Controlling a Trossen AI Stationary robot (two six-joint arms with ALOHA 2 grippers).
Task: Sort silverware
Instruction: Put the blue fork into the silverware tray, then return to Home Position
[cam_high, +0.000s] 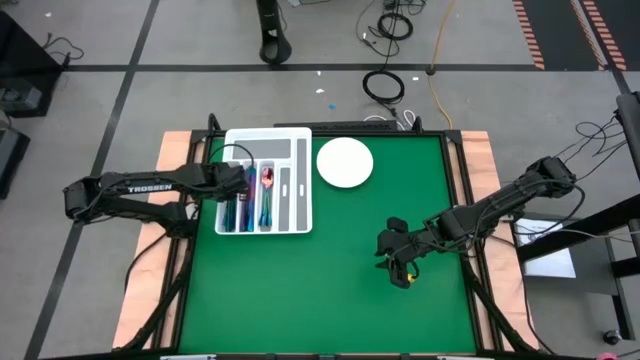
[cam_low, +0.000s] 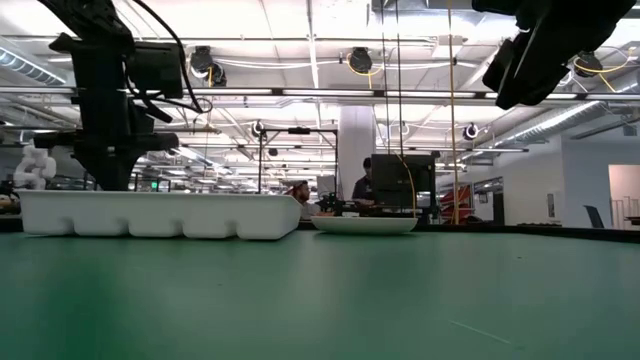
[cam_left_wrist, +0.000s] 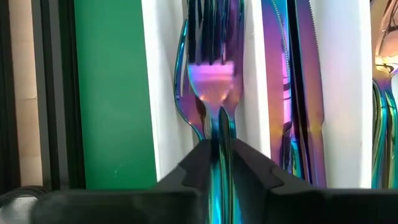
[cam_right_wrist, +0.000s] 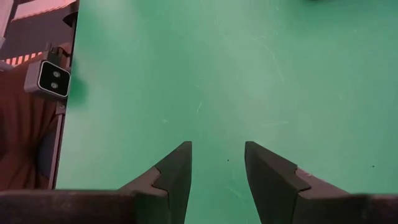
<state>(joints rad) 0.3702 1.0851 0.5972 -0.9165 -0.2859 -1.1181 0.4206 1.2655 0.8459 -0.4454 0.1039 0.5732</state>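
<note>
Left end effector (cam_left_wrist: 221, 163) around fork (cam_left_wrist: 211, 87) handle

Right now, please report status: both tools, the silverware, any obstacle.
Left tool over the tray, fingers around a fork handle. Right tool open above bare green mat. Nothing in the way.

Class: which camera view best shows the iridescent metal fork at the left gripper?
The left wrist view: the iridescent metal fork fills it, handle between the left gripper's fingers. The high view shows only coloured slivers in the tray; the other views show nothing of it.
</note>
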